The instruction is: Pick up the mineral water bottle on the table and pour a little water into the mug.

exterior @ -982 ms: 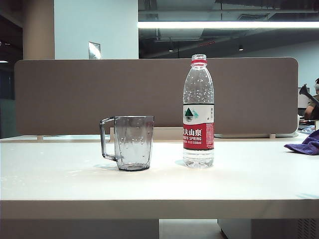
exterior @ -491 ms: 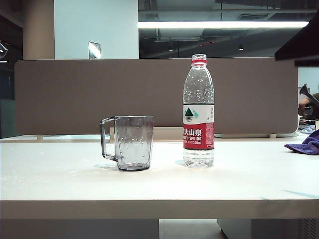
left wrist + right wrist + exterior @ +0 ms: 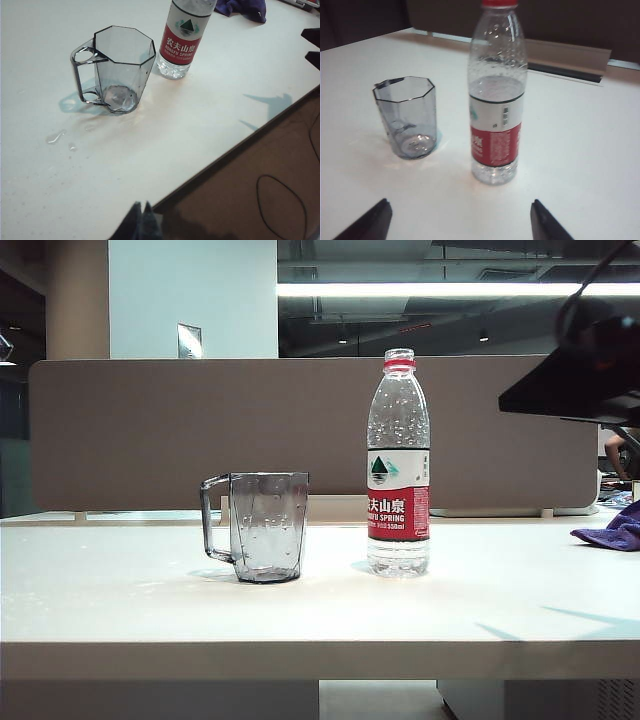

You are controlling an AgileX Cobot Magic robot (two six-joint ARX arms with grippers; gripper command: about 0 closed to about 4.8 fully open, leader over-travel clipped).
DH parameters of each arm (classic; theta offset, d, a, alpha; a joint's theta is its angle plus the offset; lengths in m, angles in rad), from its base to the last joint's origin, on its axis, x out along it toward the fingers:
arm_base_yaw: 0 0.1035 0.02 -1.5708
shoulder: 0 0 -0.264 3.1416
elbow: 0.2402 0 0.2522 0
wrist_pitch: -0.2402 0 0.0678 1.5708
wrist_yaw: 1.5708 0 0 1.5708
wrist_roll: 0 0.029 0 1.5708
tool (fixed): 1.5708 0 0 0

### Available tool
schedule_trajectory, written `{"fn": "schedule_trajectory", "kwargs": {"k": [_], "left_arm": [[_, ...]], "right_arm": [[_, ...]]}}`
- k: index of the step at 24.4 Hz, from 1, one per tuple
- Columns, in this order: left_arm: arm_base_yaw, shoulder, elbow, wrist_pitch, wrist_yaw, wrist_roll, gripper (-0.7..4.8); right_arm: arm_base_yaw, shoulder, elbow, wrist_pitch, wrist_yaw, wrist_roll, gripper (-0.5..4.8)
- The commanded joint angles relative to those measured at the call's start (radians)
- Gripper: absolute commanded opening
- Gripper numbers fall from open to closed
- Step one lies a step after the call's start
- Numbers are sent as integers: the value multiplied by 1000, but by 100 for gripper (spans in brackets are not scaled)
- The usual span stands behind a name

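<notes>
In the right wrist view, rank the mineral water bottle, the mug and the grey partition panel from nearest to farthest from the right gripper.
The right gripper is open, short of the bottle.
1. The mineral water bottle: standing just ahead of the open fingertips.
2. The mug: farther back, off to the bottle's side.
3. The grey partition panel: at the table's far edge, behind both.

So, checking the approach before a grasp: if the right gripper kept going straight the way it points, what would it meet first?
Probably the mineral water bottle: it stands upright between the right gripper's open fingertips, nothing before it. Depth is uncertain.
</notes>
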Motion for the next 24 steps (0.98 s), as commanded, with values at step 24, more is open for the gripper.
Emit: {"fn": "schedule_trajectory", "kwargs": {"k": [24], "left_arm": [[0, 0, 3, 13, -2, 1, -5]], "right_arm": [[1, 883, 346, 566, 18, 87, 477]]}}
